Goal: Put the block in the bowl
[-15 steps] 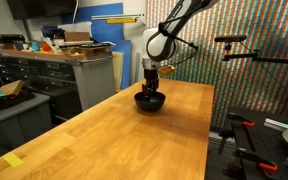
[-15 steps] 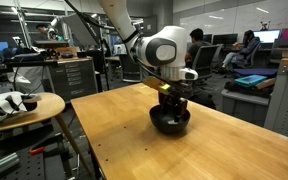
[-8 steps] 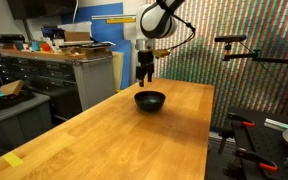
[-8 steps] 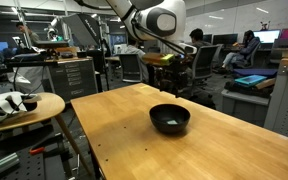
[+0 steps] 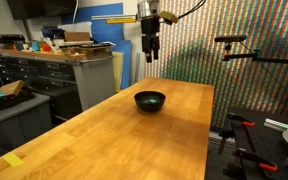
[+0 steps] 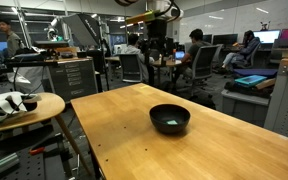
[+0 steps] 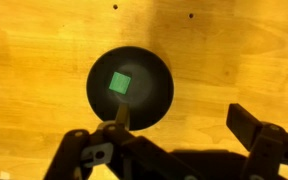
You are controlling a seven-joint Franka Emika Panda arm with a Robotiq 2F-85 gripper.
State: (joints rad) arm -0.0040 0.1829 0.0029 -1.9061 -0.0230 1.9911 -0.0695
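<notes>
The black glossy bowl (image 5: 150, 100) stands on the wooden table and shows in both exterior views (image 6: 170, 119). The tiny green block (image 7: 120, 83) lies inside the bowl (image 7: 149, 105), seen from above in the wrist view; a green glint shows in the bowl in an exterior view (image 6: 167, 124). My gripper (image 5: 150, 55) hangs high above the bowl, also seen in the other exterior view (image 6: 159, 52). Its fingers (image 7: 184, 130) are spread apart and hold nothing.
The wooden table (image 5: 114, 135) has edges near the bowl. A grey cabinet with clutter (image 5: 59, 70) stands beside it. A round stool table with objects (image 6: 19, 105) is near the table. Office chairs and people are in the background (image 6: 199, 55).
The gripper has risen from inside the bowl to well above it, leaving the green block in the bowl.
</notes>
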